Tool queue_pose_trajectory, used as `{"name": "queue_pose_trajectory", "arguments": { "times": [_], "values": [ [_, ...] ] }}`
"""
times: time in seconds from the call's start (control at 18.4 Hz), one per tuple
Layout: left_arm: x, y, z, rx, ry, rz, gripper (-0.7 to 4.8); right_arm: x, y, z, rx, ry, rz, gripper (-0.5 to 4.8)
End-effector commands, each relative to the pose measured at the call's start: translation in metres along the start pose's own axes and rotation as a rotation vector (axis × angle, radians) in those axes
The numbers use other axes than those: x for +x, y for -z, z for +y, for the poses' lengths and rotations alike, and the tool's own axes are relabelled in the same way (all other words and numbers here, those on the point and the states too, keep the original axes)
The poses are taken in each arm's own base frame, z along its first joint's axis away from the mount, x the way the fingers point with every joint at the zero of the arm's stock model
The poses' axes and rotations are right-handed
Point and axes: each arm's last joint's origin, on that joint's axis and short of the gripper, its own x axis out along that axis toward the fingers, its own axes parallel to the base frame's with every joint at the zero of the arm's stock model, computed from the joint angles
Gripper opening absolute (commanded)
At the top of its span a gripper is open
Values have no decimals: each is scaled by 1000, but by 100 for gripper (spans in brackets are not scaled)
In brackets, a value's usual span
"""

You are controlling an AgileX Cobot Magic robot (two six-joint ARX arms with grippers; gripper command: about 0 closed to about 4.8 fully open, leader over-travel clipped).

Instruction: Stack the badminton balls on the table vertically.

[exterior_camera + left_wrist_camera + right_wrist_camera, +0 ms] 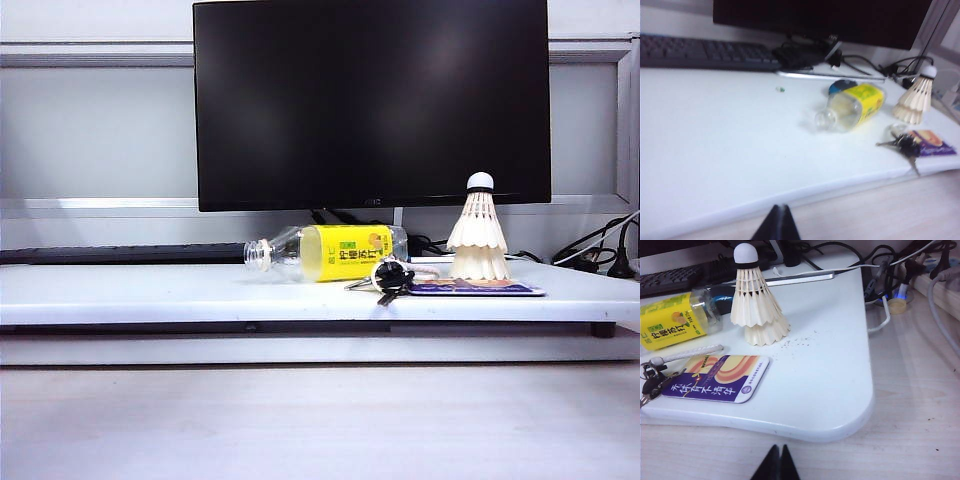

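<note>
Two white badminton balls [478, 237] stand stacked upright, one nested in the other, cork tip up, on the right part of the white table [150, 290]. The same stack [914, 100] [756, 305] appears in both wrist views, with fine crumbs around its base. My left gripper [781, 209] is shut and empty, back over the wooden surface off the table's front edge. My right gripper [778, 449] is also shut and empty, off the table's rounded front corner. Neither gripper shows in the exterior view.
A yellow-labelled clear bottle [325, 252] lies on its side left of the stack. Keys [388, 278] and a purple card [717, 378] lie in front of it. A black monitor [370, 100], a keyboard [700, 51] and cables [890, 280] sit behind.
</note>
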Motion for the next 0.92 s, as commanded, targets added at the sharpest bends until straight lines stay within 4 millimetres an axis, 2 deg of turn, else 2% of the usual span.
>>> {"name": "queue_pose_trajectory", "arguments": {
  "times": [0.05,0.49,0.92],
  "values": [
    [2,5,2,6,-13,-9,-6,2,4,-1,1,4,-1,-1],
    [5,19,6,20,-31,37,-6,3,7,-2,1,13,9,-1],
    [5,23,7,4,-36,74,-6,3,6,-2,23,5,6,0]
  ]
}}
